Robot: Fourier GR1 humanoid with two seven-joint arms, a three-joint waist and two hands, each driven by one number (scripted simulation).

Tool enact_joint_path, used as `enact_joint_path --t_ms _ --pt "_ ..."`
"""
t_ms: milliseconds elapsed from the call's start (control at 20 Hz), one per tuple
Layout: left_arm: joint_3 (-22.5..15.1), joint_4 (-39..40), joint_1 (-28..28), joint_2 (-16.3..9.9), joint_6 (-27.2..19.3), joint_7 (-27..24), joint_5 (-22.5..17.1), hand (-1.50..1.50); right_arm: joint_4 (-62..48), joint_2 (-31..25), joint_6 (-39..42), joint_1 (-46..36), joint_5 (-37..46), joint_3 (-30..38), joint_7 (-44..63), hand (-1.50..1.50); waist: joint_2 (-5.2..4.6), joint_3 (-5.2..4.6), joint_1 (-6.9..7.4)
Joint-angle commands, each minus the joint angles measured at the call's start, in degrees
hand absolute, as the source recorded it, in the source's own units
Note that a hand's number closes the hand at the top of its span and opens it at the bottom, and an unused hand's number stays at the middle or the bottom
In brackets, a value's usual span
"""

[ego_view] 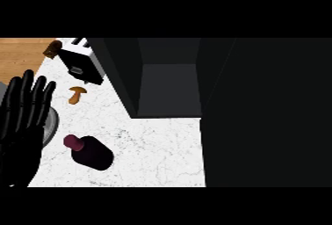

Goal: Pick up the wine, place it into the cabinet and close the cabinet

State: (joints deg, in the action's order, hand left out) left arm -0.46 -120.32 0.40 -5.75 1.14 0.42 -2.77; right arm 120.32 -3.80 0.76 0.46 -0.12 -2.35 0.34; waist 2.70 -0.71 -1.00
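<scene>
The wine (91,151) is a dark bottle with a maroon cap, standing on the white marble counter (156,149) at the lower left. The dark cabinet (170,79) stands behind it with its door swung open, and a grey shelf shows inside. The open door (269,114) fills the right side as a dark slab. My left hand (23,118) rests open at the left edge, fingers straight and pointing up, a short way left of the bottle and not touching it. My right hand does not show.
A black toaster (82,66) stands at the back left of the counter, with a brown mushroom (76,94) lying in front of it. A brown item (52,48) sits at the far left corner beside a wooden surface (23,55). A grey rim (50,127) peeks out beside my left hand.
</scene>
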Motion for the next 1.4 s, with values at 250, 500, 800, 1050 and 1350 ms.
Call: enact_joint_path --t_ms 250,500,800,1050,1350 --pt "3.38 5.63 -5.8 -0.35 -8.68 -0.24 13.1 -1.5 8.03 -1.55 1.99 7.79 -2.15 3.07 -2.51 -1.5 -2.65 0.76 0.22" --pt "-1.15 3.94 -1.77 5.63 -15.32 8.36 -3.52 -1.5 9.73 -4.47 10.01 11.19 -11.45 -2.67 7.54 -1.5 -2.52 0.71 0.47" --pt "-7.66 6.56 -8.55 5.72 -23.28 11.37 0.95 -1.5 10.21 -5.04 11.55 10.13 -14.55 -0.28 11.01 -1.5 -2.68 0.72 0.69" --pt "-7.39 6.26 -7.77 5.74 -23.45 10.11 0.14 -1.5 15.42 -6.72 13.99 12.12 -21.16 6.1 14.24 -1.5 -2.66 0.71 0.69" --pt "-9.66 4.9 -8.83 5.74 -26.66 12.65 3.69 -1.5 17.77 -4.6 11.47 8.72 -18.4 3.23 19.95 -1.5 -2.66 0.71 0.87"
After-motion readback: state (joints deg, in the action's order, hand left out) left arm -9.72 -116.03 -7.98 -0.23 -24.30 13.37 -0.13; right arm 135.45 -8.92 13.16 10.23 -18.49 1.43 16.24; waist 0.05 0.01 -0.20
